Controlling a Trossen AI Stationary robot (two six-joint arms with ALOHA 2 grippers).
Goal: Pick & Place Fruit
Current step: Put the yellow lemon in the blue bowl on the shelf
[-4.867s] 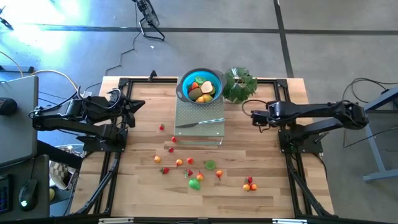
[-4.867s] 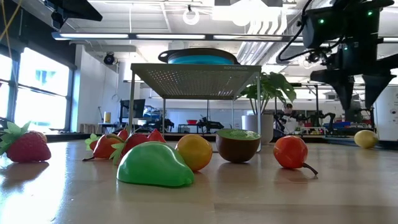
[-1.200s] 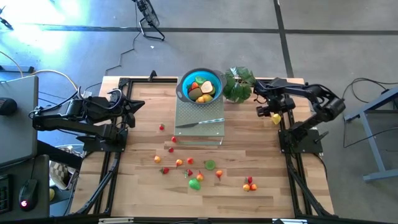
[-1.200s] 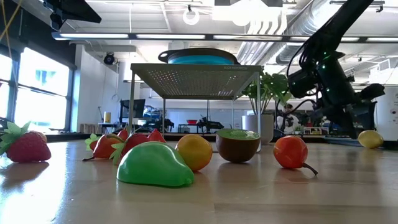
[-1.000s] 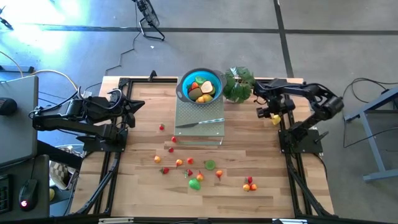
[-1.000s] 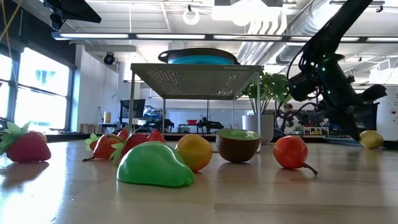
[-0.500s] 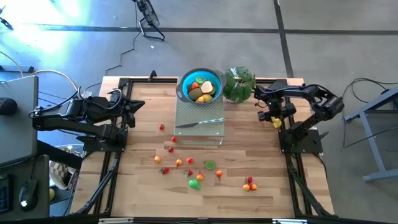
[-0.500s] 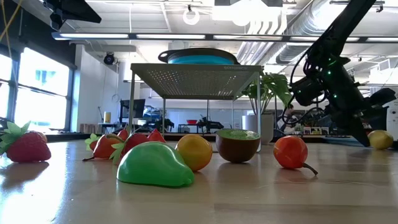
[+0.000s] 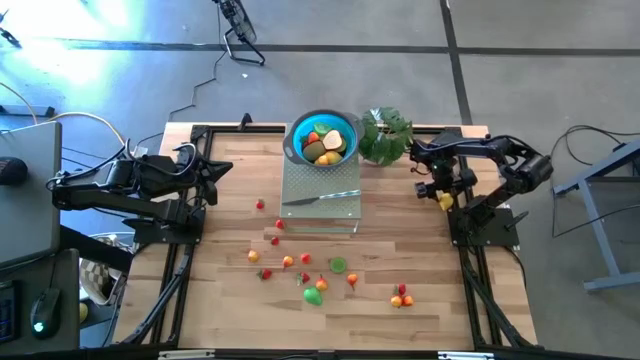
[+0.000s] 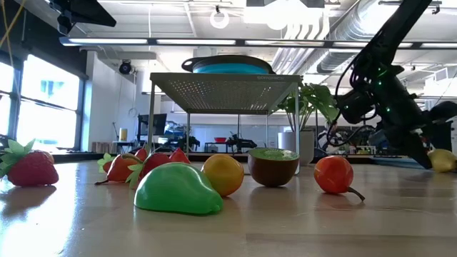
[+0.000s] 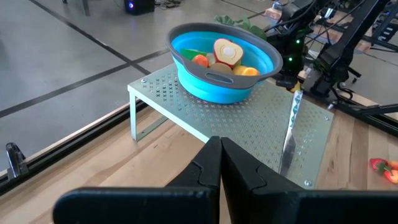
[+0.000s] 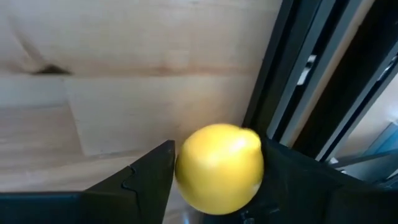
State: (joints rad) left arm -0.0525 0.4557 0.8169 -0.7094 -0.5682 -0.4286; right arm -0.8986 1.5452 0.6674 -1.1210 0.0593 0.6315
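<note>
while one lemon [image 12: 219,167] sits between the right gripper's [image 12: 214,180] fingers.

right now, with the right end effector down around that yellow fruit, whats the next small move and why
Probably close the right end effector on the yellow fruit. In the right wrist view the fruit sits between the fingers, on the table beside the arm's dark frame; whether the grip is firm can't be told. Only then lift toward the blue bowl.

lemon [image 10: 444,160] cut off, scattered fruit [image 9: 303,264] tiny
</note>
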